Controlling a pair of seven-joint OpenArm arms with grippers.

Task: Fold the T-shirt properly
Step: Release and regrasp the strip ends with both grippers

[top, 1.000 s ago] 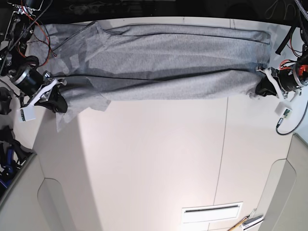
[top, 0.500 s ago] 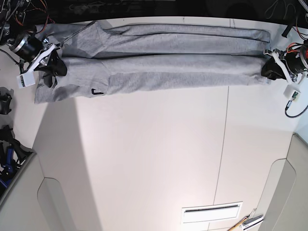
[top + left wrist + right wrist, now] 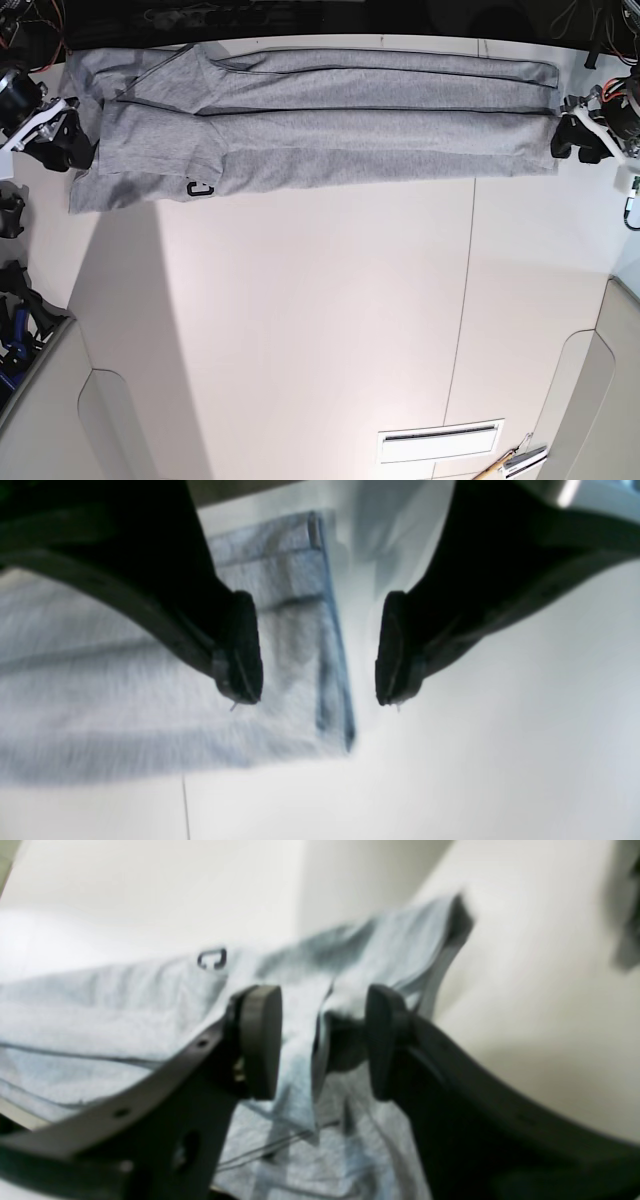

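pale cream, smooth and matte, the surface [image 3: 320, 330] fills most of the base view, crossed by a few thin seams and carrying a white slotted plate [image 3: 440, 441] near its lower edge. along its far edge lies the t-shirt [image 3: 330, 130], soft heather-grey knit folded lengthwise into a long narrow band with two layers stacked, their dark edge lines running parallel from end to end. a fragment of black block lettering [image 3: 200, 189] shows at the lower edge of the band toward that view's left, where the cloth widens into a loose, uneven flap. the other end is squared off, its stitched hem forming a straight border. the left tool [image 3: 318, 652] hangs just above that squared end, its two black rubbery pads [image 3: 240, 647] spread wide apart with nothing between them; one pad is over the cloth, the other over bare surface, and the hem edge runs under the gap. the right tool [image 3: 320, 1040] sits at the wider end, its round dark pads [image 3: 257, 1040] parted with folds of grey cloth rising in the gap; the blur keeps me from telling whether they touch the fabric, though they are clearly not pressed together. in the base view both arms sit at the band's two ends, low and close to the surface, each black tool just off the cloth's edge.
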